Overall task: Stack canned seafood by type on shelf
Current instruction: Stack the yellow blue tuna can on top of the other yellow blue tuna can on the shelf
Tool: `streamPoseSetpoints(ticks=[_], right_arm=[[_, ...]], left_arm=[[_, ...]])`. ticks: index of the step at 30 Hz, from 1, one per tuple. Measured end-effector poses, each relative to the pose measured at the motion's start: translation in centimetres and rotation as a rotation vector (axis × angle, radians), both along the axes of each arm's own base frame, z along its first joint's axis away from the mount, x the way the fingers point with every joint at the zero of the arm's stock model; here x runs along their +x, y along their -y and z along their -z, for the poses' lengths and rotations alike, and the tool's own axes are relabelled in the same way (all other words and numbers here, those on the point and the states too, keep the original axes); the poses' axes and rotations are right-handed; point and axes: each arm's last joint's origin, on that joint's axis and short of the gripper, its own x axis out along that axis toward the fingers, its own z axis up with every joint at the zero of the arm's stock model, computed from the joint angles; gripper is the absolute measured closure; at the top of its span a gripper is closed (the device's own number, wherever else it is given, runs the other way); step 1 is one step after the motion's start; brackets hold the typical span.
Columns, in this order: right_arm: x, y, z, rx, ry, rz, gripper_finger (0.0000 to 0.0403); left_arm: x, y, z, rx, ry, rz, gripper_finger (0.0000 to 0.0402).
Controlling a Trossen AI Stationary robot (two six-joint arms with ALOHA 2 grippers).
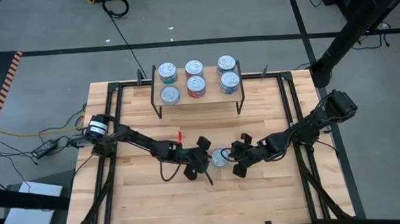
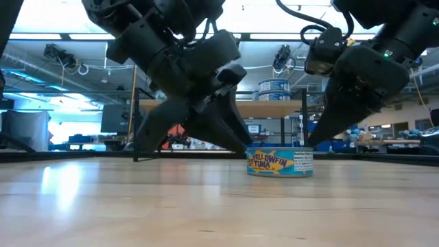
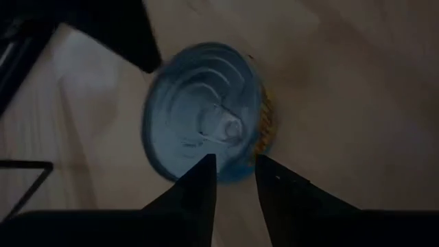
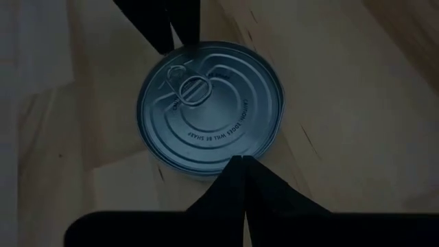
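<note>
While both pincers flank it, tuna can (image 1: 219,157) sits mid-table.

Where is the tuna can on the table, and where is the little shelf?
tuna can (image 2: 280,162): low view, on its yellow and blue side label.
shelf (image 1: 199,102): high view, on the bare wood board in front of the cans.

Seven cans are showing in all: six are sitting on the shelf (image 1: 199,100), four blue-labelled and two red (image 1: 196,86), while one yellowfin tuna can (image 1: 219,157) is standing on the table's (image 1: 273,190) middle.
</note>
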Motion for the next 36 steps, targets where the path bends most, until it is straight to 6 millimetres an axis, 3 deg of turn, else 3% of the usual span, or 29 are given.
streamPoseSetpoints(ticks=[9,22,28,36], right_arm=[[0.2,-0.1,-0.1,-0.007,0.017,-0.017,0.0394],[0.2,-0.3,-0.3,-0.003,0.016,-0.039,0.0392],[0.5,-1.4,-2.3,0.002,0.029,-0.09,0.0373],[0.9,-3.4,-5.1,-0.06,0.083,-0.153,0.0336]], left_arm=[[0.1,0.0,0.5,0.075,-0.015,0.065,0.0304],[0.1,0.2,0.4,0.085,-0.011,0.089,0.0396],[-0.2,0.3,-0.2,0.013,-0.014,0.056,0.0399],[-0.4,0.1,-3.2,-0.207,-0.009,0.009,0.04]])
